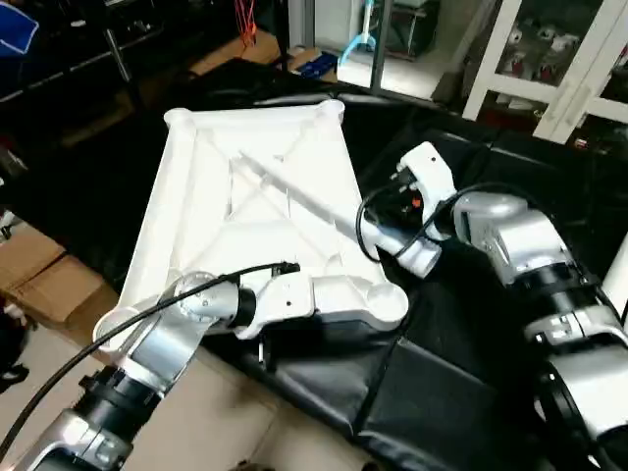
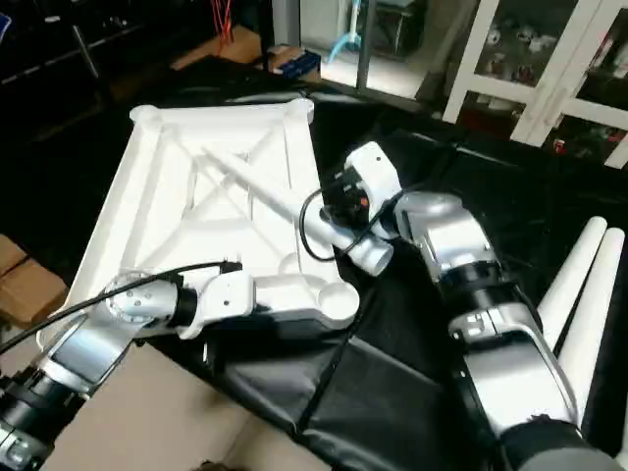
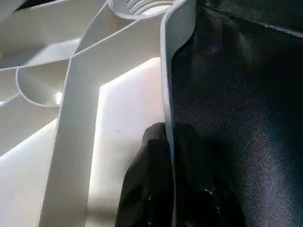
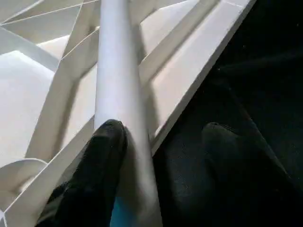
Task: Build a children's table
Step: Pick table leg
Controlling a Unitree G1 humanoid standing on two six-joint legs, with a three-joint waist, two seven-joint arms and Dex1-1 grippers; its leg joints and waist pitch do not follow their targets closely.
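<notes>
Left eye view has the tabletop [image 1: 250, 211] underside-up at centre frame on a black cloth [image 1: 442, 383], one leg [image 1: 294, 193] lying slantwise across its ribs. Left wrist view finds the left gripper [image 3: 171, 189] clamped together on the tabletop's thin edge wall. Right wrist view finds the right gripper [image 4: 163, 142] spread apart around that leg, one finger touching it.

We note silver forearms [image 2: 510, 358] with black joint bands, white wrist housings [image 1: 285, 299], black looping cables [image 1: 147, 314], and matte black fingers [image 4: 94, 170].
</notes>
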